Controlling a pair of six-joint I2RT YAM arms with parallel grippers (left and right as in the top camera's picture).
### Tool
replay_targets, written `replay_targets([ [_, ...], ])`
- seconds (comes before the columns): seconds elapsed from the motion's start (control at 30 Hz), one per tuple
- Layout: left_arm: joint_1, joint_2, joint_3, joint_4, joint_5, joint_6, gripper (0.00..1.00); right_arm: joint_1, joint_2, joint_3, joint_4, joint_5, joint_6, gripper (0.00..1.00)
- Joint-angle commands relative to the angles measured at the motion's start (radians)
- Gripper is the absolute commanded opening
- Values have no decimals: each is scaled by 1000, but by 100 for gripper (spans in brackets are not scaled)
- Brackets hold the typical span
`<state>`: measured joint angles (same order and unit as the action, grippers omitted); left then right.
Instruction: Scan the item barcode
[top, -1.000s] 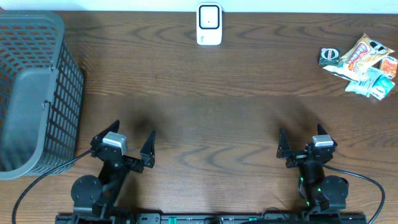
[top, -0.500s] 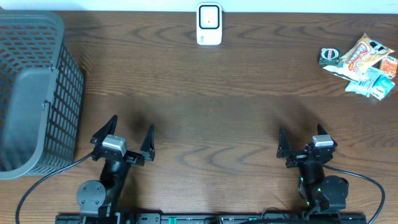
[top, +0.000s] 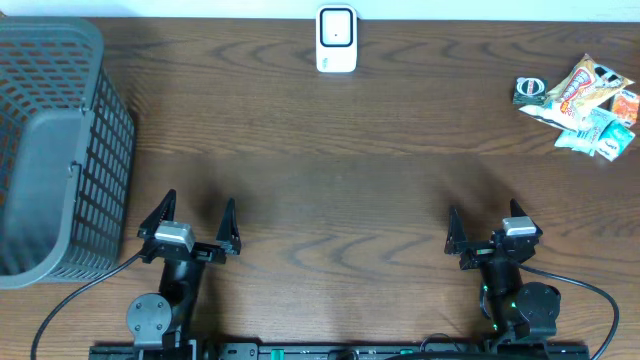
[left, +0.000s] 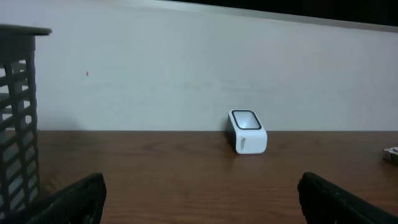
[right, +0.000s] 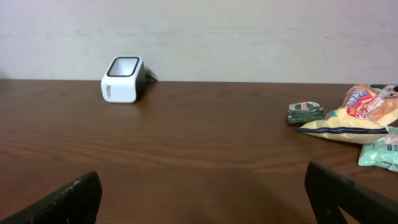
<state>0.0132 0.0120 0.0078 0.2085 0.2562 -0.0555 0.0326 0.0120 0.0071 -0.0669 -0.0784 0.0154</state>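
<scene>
A white barcode scanner (top: 337, 40) stands at the table's far edge, its window facing up; the left wrist view shows the scanner (left: 249, 132) and so does the right wrist view (right: 123, 79). The items are a pile of snack packets (top: 588, 105) at the far right, with a small dark square pack (top: 530, 90) beside them; the pile (right: 357, 118) lies ahead and to the right in the right wrist view. My left gripper (top: 195, 215) (left: 202, 202) is open and empty near the front left. My right gripper (top: 484, 218) (right: 205, 202) is open and empty near the front right.
A tall grey mesh basket (top: 50, 150) fills the left end of the table, close to my left arm; its wall (left: 15, 124) shows at the left of the left wrist view. A pale wall runs behind the table's far edge.
My left gripper has shifted a little to the left and swung to point straight up the table. The right arm has not moved. Both grippers stay open.
</scene>
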Motion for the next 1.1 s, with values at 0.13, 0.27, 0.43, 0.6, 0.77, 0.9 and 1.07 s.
replay_targets([
  [0.13,6,-11,-4,-18,-77,-13,98,8,-7,-1,-4,-6,6,99],
  [0.27,6,-11,-4,-127,-93,-13,98,8,-7,-1,-4,-6,6,99],
  [0.43,6,-11,-4,-224,-105,-13,98,8,-7,-1,-4,-6,6,99],
  [0.6,6,-11,-4,-269,-120,-13,98,8,-7,-1,-4,-6,6,99],
  [0.77,6,-11,-4,-272,-156,-52,98,8,-7,-1,-4,-6,6,99],
  [0.9,6,-11,-4,-279,-232,-122,98,8,-7,-1,-4,-6,6,99],
  [1.07,5,-11,-4,-282,-242,-113,98,8,-7,-1,-4,-6,6,99],
])
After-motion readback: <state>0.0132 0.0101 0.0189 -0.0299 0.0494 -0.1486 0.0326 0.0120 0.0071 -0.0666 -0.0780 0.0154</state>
